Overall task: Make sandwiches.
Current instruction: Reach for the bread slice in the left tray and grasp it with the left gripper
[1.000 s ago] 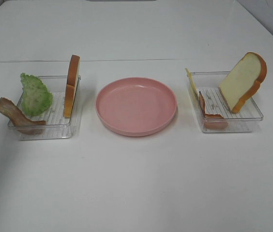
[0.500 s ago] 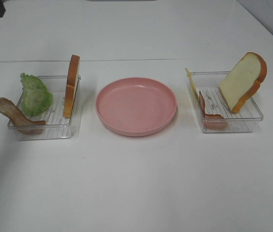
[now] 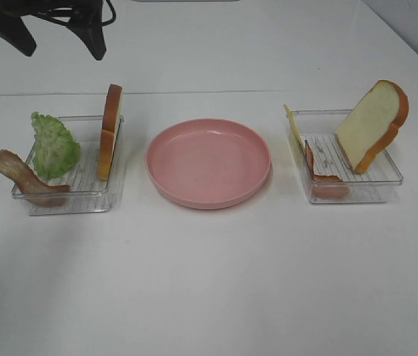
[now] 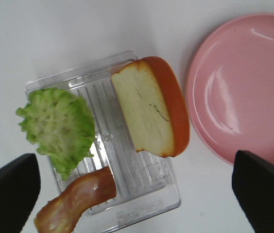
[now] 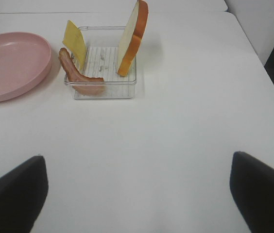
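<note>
1. Sandwiches (image 3: 110, 132) are only loose parts in 2 clear trays, at 9 and 3 o'clock of the pink plate (image 3: 209, 162).
2. I see the left tray (image 3: 83, 196) holding the left bread slice (image 4: 144, 111) on edge, lettuce (image 3: 53, 144) and the left bacon strip (image 3: 24, 178), which overhangs the rim.
3. On the right tray (image 3: 372, 189): the leaning right bread slice (image 3: 372, 124), cheese (image 3: 293, 127) and the right bacon strip (image 3: 320, 174).
4. My left gripper (image 3: 61, 49) hovers at 11 o'clock of the left tray, spread wide, empty.
5. My right gripper (image 5: 137, 156) gapes wide, gripping nothing.

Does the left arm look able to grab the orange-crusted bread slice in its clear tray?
Likely yes: the open left tool hangs above the tray; nothing covers the upright bread slice, and the green lettuce leaf sits apart.
</note>
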`<move>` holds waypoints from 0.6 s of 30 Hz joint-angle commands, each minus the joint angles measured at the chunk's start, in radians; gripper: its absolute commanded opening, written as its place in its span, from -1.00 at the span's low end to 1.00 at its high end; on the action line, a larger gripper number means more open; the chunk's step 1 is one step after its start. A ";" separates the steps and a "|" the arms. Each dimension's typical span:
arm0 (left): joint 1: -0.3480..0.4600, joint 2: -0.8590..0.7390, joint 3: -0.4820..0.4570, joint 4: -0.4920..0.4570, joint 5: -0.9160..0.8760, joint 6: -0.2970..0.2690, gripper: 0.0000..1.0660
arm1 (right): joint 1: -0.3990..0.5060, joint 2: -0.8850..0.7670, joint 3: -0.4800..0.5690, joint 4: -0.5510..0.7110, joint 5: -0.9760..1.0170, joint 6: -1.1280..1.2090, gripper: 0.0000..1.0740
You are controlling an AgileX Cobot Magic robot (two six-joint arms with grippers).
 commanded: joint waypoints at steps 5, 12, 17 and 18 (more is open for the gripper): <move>-0.060 0.052 -0.005 0.056 0.047 -0.069 0.89 | 0.001 -0.013 0.003 -0.006 -0.006 0.007 0.76; -0.076 0.117 -0.005 0.060 -0.027 -0.070 0.89 | 0.001 -0.013 0.003 -0.006 -0.006 0.007 0.76; -0.077 0.165 -0.005 0.066 -0.053 -0.064 0.89 | 0.001 -0.013 0.003 -0.006 -0.006 0.007 0.76; -0.077 0.165 -0.005 0.066 -0.053 -0.064 0.89 | 0.001 -0.013 0.003 -0.006 -0.006 0.007 0.76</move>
